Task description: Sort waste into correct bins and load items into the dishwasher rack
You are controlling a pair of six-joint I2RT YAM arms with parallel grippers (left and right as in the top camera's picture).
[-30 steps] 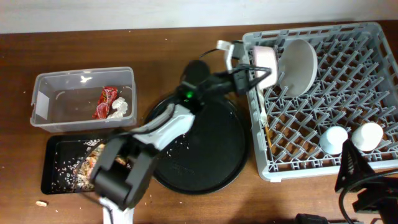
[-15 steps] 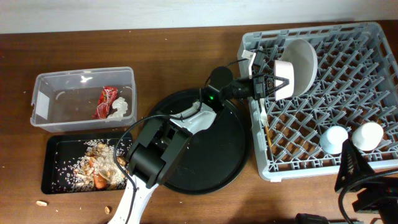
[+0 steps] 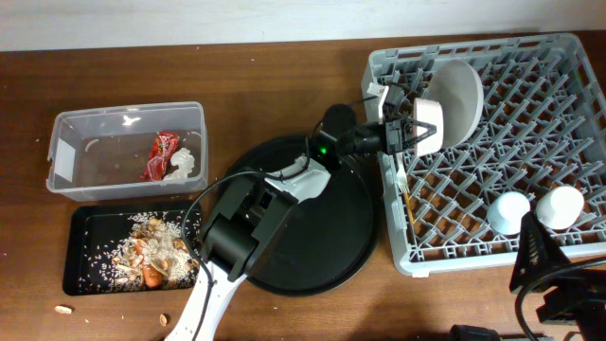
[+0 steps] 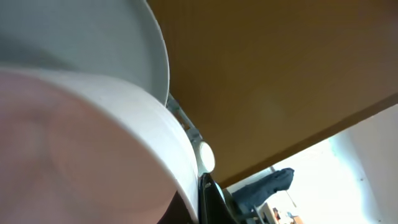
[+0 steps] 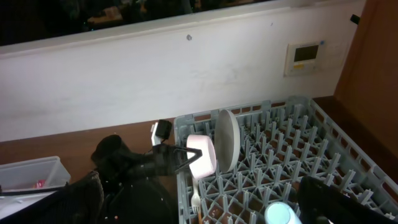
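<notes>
The white bowl (image 3: 432, 118) is held over the far left part of the dishwasher rack (image 3: 568, 45). The left gripper (image 3: 413, 129) is clamped on its rim. The plate (image 3: 456, 87) stands on edge just right of it. The fork (image 3: 401, 176) and chopsticks (image 3: 408, 203) lie nearer, by the left wall. The pegs to the right have open room. The right gripper (image 3: 532, 248) is open.

You're looking at a lab or test room set up as a mock dishwashing station rather than a real kitchen. A robot arm (image 3: 237, 237) reaches over a bare brown wooden table (image 3: 284, 66) that carries a grey dishwasher rack (image 3: 511, 142), a clear tub (image 3: 95, 156) and a black tray (image 3: 80, 232). Behind the table you see a plain white wall (image 5: 124, 81) with a small control panel (image 5: 305, 55) and a dark window strip (image 5: 93, 12) above it.
</notes>
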